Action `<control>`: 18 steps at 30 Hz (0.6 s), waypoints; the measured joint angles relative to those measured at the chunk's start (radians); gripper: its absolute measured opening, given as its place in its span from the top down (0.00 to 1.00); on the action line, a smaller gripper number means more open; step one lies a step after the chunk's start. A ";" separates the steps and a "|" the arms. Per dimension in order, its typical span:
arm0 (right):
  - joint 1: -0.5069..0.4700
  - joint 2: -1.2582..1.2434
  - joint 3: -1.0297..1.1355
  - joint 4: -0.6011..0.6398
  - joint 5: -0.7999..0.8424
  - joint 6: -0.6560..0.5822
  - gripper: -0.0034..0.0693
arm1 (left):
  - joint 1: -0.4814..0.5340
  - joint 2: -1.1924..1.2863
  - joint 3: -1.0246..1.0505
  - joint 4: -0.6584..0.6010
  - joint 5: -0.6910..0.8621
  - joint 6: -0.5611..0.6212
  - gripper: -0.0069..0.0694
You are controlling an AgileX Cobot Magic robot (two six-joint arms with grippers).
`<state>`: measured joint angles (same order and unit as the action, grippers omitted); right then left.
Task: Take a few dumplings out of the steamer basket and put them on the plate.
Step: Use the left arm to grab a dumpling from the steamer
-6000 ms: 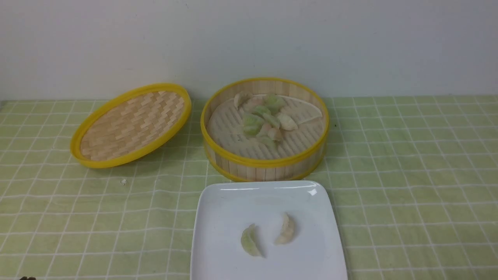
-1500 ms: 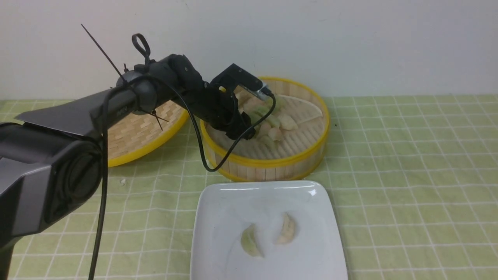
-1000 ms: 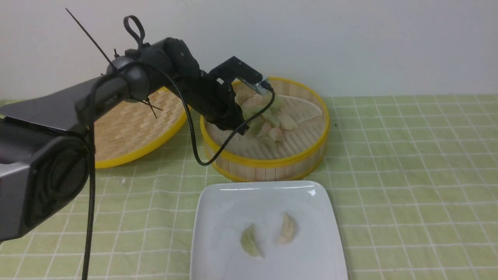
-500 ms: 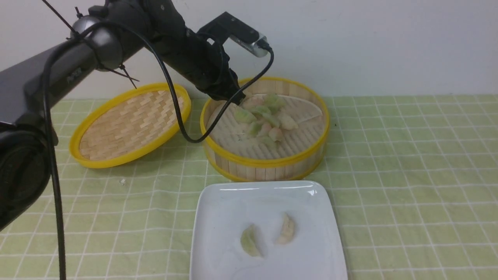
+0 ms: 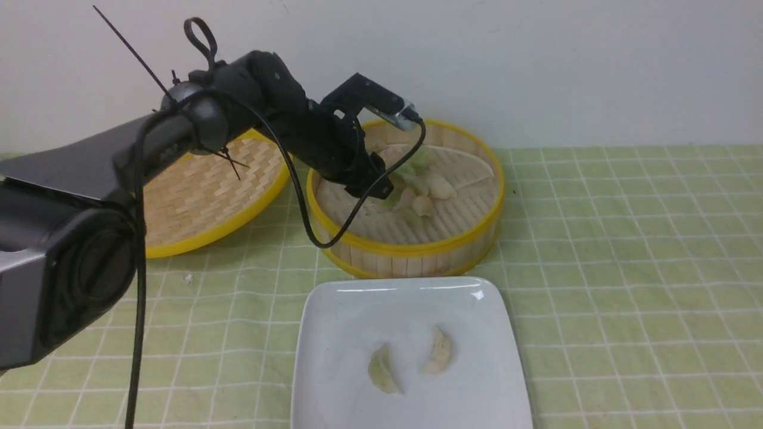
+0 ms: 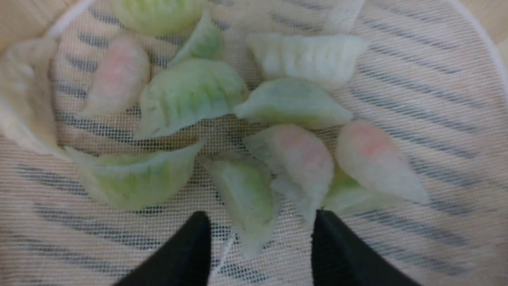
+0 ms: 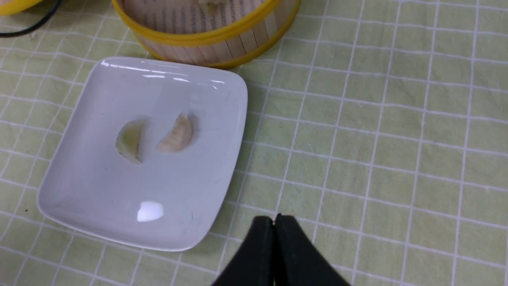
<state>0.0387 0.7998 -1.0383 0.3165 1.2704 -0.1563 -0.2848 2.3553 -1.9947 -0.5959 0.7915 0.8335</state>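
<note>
The steamer basket stands behind the white plate, with a heap of dumplings on its white liner. My left gripper reaches down into the basket over the heap. In the left wrist view it is open, and its fingertips straddle the tip of a pale green dumpling without gripping it. A pinkish dumpling lies close beside it. On the plate lie a green dumpling and a cream one. My right gripper hovers shut and empty over the cloth beside the plate.
The woven, yellow-rimmed lid leans tilted to the left of the basket, partly behind my left arm. A black cable hangs from the left wrist across the basket's front rim. Green checked cloth covers the table.
The left arm rose above the basket half a second ago and has come back down into it. Its jaws have gone from shut to open. The right gripper has risen and is now still.
</note>
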 joint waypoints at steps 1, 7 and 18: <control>0.000 0.000 0.000 0.000 0.000 0.000 0.97 | 0.000 0.010 0.000 -0.002 -0.010 0.000 0.44; 0.000 0.000 0.000 0.000 0.000 0.002 0.97 | -0.007 0.053 0.000 -0.015 -0.042 0.007 0.42; 0.000 0.000 0.000 0.000 0.000 0.002 0.97 | -0.040 0.068 -0.006 0.078 -0.119 -0.012 0.72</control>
<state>0.0387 0.7998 -1.0383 0.3165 1.2704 -0.1539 -0.3246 2.4231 -2.0010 -0.5174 0.6725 0.8219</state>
